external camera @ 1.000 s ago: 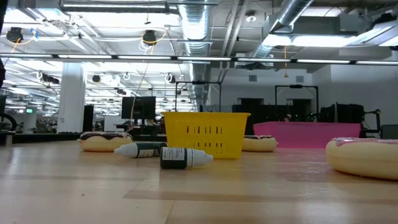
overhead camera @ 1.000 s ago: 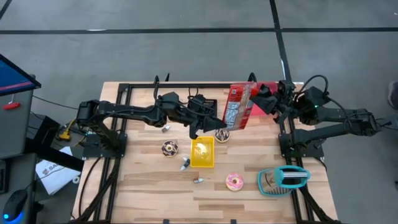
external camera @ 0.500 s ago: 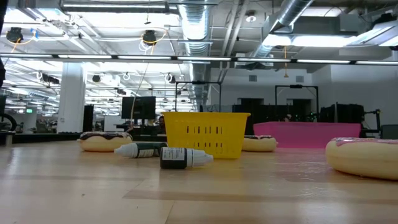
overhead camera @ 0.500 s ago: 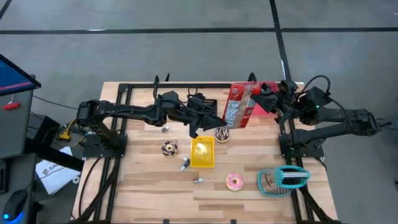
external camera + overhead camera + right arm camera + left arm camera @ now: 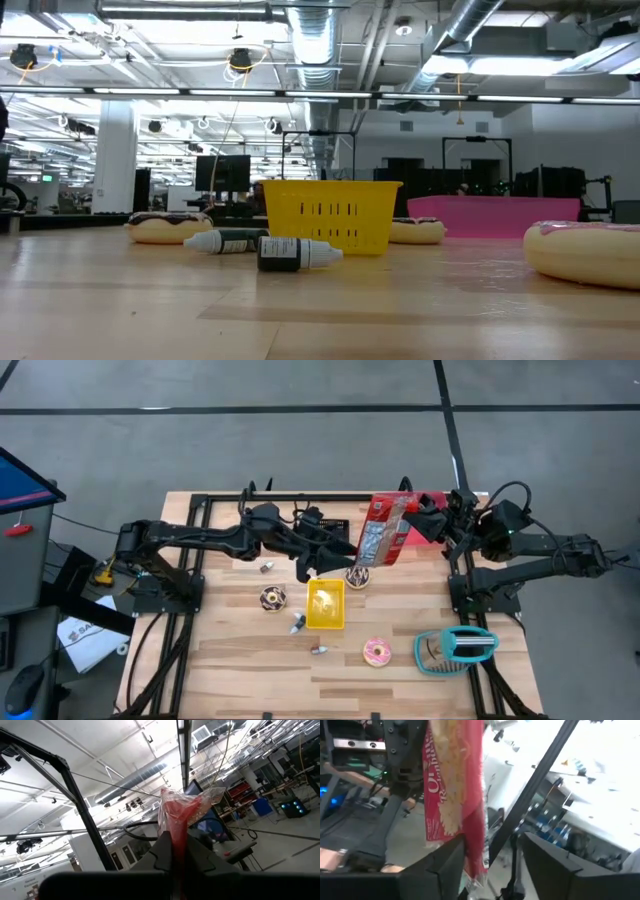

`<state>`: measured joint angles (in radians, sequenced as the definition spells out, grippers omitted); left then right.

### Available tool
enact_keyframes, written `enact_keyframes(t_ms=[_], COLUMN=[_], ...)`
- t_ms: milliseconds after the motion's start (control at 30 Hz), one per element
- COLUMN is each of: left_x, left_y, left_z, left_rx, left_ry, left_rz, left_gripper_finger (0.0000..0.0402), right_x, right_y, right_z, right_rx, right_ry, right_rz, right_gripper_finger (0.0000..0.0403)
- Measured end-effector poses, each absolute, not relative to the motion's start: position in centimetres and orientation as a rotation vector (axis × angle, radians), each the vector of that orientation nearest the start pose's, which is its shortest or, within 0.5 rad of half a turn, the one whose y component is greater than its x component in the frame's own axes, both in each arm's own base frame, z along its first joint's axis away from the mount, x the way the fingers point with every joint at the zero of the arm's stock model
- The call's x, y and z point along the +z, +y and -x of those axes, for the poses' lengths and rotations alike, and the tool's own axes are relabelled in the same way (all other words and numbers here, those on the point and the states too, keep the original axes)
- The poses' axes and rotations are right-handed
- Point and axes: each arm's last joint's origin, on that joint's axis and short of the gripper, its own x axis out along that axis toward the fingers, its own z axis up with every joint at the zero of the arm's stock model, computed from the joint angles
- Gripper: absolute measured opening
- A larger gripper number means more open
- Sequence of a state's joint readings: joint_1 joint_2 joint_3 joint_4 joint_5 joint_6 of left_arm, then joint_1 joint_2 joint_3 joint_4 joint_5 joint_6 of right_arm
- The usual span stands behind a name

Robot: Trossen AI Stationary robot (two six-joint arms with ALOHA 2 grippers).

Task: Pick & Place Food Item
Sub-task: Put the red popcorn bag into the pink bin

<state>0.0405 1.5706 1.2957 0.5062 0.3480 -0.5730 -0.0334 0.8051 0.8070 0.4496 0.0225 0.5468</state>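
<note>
Fingers of the right gripper (image 5: 177,851) pinch the crimped top edge of the red food bag (image 5: 385,530), which hangs in the air at the table's far side, above the wood and behind the yellow basket (image 5: 326,605). The left gripper (image 5: 490,865) has its jaws spread either side of the bag's lower end without clamping it, so the bag is lifted but not yet placed. The wrist views and the high view show both grippers at the bag; the low view shows the basket, bottles (image 5: 292,253) and doughnuts (image 5: 585,252) but neither arm.
</note>
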Motion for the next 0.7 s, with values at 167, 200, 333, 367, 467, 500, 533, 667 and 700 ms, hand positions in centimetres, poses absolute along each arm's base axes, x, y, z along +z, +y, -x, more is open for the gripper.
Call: enact_keyframes(t_ms=[167,200,333,367,467,500,533,667,700], left_x=[39.1,39.2,40.0,40.1,40.4,40.6,40.7,40.8,40.7], left_y=[1.1,1.3,1.6,1.7,1.9,2.0,1.9,1.8,1.8], left_z=[-33.7,-33.0,-29.4,-28.4,-26.0,-25.3,-24.5,-22.8,-22.8], left_rx=[-0.220,-0.164,0.063,0.118,0.242,0.271,0.296,0.387,0.400], left_ry=[-0.007,0.024,0.146,0.182,0.244,0.252,0.270,0.317,0.321], left_rz=[0.415,0.385,0.290,0.270,0.250,0.246,0.240,0.213,0.209], left_gripper_finger=[0.0228,0.0229,0.0229,0.0228,0.0226,0.0226,0.0226,0.0226,0.0226], right_x=[39.4,39.3,38.4,38.1,37.1,36.7,36.3,35.0,34.9], right_y=[-0.8,-0.9,-1.6,-1.9,-2.6,-2.8,-3.1,-4.1,-4.4], right_z=[-16.9,-16.8,-16.4,-16.2,-15.8,-15.6,-15.6,-15.3,-15.2], right_rx=[0.045,0.031,-0.090,-0.131,-0.276,-0.332,-0.390,-0.638,-0.688], right_ry=[-0.430,-0.413,-0.326,-0.298,-0.231,-0.204,-0.176,0.012,0.056], right_rz=[-0.516,-0.515,-0.537,-0.547,-0.587,-0.597,-0.598,-0.554,-0.544], right_gripper_finger=[0.0010,0.0010,0.0009,0.0009,0.0009,0.0009,0.0009,0.0009,0.0009])
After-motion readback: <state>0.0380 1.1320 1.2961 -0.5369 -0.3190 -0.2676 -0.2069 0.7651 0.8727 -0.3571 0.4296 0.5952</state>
